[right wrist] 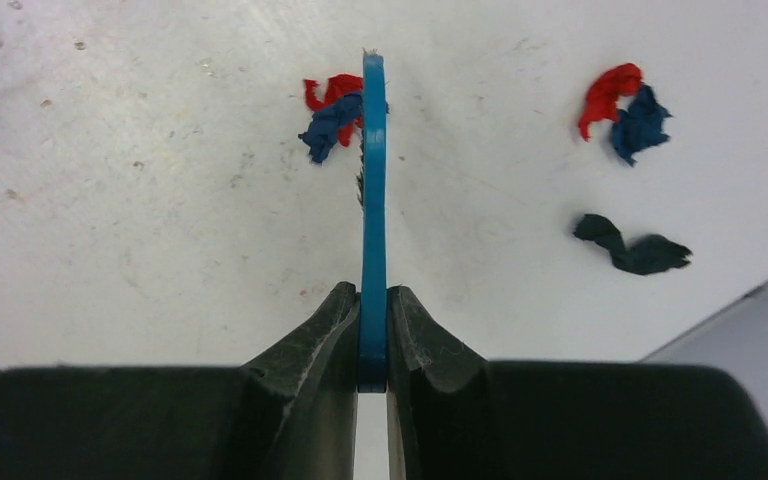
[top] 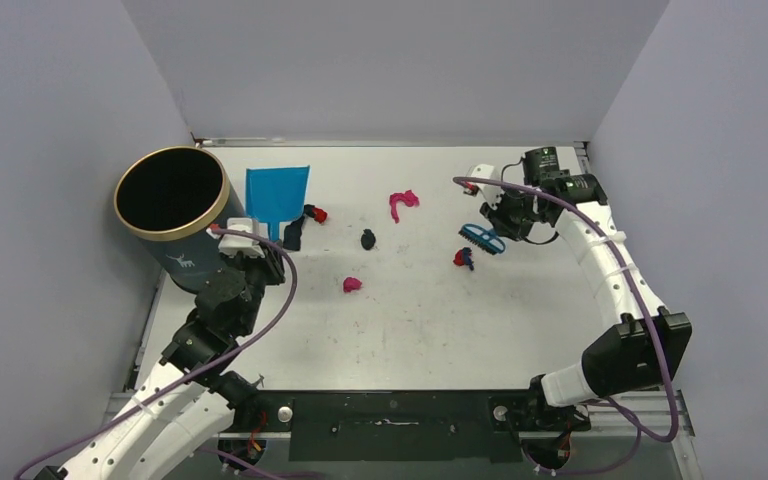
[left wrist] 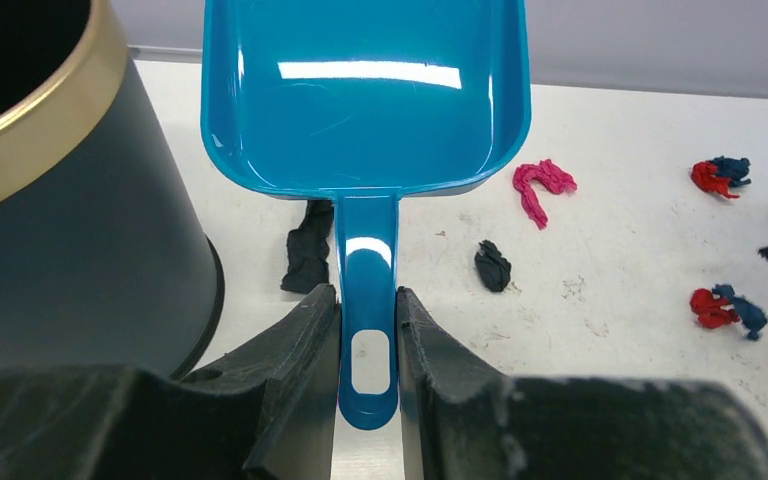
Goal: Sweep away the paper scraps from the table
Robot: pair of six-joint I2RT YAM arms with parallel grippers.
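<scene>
My left gripper point(left wrist: 367, 322) is shut on the handle of the blue dustpan point(left wrist: 365, 90), which is held up above the table point(top: 430, 330) at the back left point(top: 278, 192). My right gripper point(right wrist: 373, 310) is shut on the blue brush point(right wrist: 373, 180), held on edge at the back right point(top: 482, 238). Paper scraps lie scattered: a magenta one point(top: 401, 203), a black one point(top: 367, 239), a pink one point(top: 352, 285), a red-and-blue one point(top: 463, 259) beside the brush head point(right wrist: 332, 110), and dark and red bits point(top: 300, 225) beside the dustpan handle.
A tall black bin with a gold rim point(top: 170, 205) stands at the left, close to the dustpan and my left arm point(left wrist: 60, 200). Grey walls enclose the table on three sides. Another red-and-blue scrap point(right wrist: 625, 105) and a dark scrap point(right wrist: 635, 250) lie near the right edge.
</scene>
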